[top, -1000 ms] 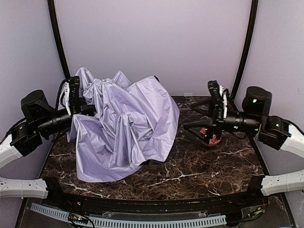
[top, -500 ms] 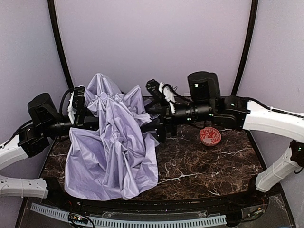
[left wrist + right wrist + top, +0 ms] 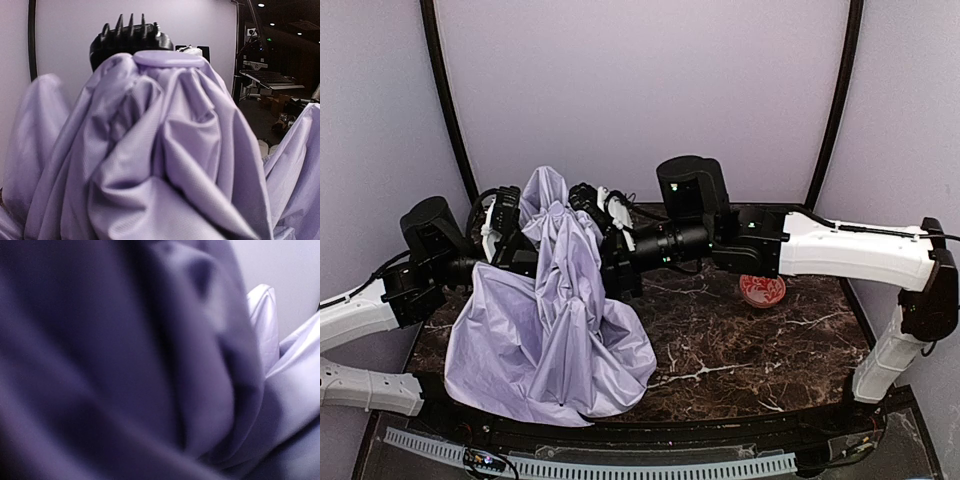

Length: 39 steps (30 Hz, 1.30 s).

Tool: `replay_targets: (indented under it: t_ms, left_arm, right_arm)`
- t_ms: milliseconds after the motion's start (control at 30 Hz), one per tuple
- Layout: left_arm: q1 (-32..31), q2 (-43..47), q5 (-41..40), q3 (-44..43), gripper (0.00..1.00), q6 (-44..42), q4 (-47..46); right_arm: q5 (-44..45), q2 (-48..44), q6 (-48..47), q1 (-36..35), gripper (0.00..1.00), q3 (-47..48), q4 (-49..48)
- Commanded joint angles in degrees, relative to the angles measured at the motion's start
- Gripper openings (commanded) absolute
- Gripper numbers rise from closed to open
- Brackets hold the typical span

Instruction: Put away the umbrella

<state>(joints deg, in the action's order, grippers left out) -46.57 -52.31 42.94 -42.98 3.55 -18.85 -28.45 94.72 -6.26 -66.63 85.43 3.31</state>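
The umbrella (image 3: 555, 320) is a bunched heap of pale lavender fabric at the table's left, rising to a peak at the back. My left gripper (image 3: 512, 243) presses into its left side, and my right gripper (image 3: 610, 252) reaches across the table into its right side. Fabric hides both pairs of fingers. In the left wrist view the umbrella (image 3: 165, 150) fills the frame, with a round lavender cap (image 3: 169, 58) at its top and a black ridged part (image 3: 131, 37) behind it. In the right wrist view mostly blurred, shadowed umbrella fabric (image 3: 150, 365) shows.
A red-patterned bowl (image 3: 762, 290) stands on the dark marble table (image 3: 750, 350) at the right, just in front of the right arm's forearm (image 3: 820, 245). Lavender walls and two black poles close in the back and the sides.
The right arm has swung from the right across to the umbrella. The fabric, spread wide a second ago, is gathered into a narrower, taller heap. The left gripper has shifted slightly right.
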Motion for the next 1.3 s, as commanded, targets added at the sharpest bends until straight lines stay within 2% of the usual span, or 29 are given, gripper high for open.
replay_targets:
  t_ms: [0, 167, 267, 500, 700, 867, 1000, 1067, 1167, 1267]
  left_arm:
    - [-0.9, -2.03, 0.56, -1.61, 0.13, -0.73, -2.38]
    - [-0.9, -0.2, -11.39, -2.01, 0.45, -3.68, 3.02]
    - [-0.89, 0.21, -14.16, -3.21, 0.51, -5.5, 6.82]
    - [-0.89, 2.92, -19.18, -4.99, 0.81, -6.42, 9.52]
    - [-0.89, 9.66, -26.4, -9.61, 0.97, -11.86, 17.95]
    - [-0.89, 14.8, -33.3, -13.9, 0.99, -14.23, 29.27]
    - [-0.92, 17.31, -26.5, -14.72, 0.97, -10.62, 39.87]
    - [-0.9, 19.29, -22.93, -9.75, 0.97, -6.12, 38.48]
    - [-0.93, 21.62, -21.84, -3.49, 0.99, -1.67, 32.82]
    - [-0.98, 19.61, -23.09, -2.35, 0.99, -0.82, 27.25]
  right_arm:
    - [-1.98, -2.78, 2.64, -0.58, 0.52, -4.29, -9.37]
    - [2.06, -10.6, 4.18, 0.5, 0.4, -13.9, -15.18]
    - [4.3, -12.95, 4.64, 0.91, 0.23, -17.96, -17.57]
    - [7.81, -14.77, 6.09, 1.68, 0.1, -22.72, -18.59]
    - [12.5, -18.85, 7.87, 3.55, 0.0, -27.03, -19.48]
    - [22.57, -23.32, 8.15, 4.5, 0.0, -29.87, -20.01]
    - [29.87, -23.52, 9.4, 4.93, 0.0, -29.86, -19.17]
    - [30.6, -22.84, 9.94, 4.98, 0.0, -28.95, -18.23]
    - [31.15, -21.1, 10.25, 4.96, 0.0, -27.44, -16.75]
    - [31.2, -19.21, 11.67, 4.93, 0.0, -24.42, -14.47]
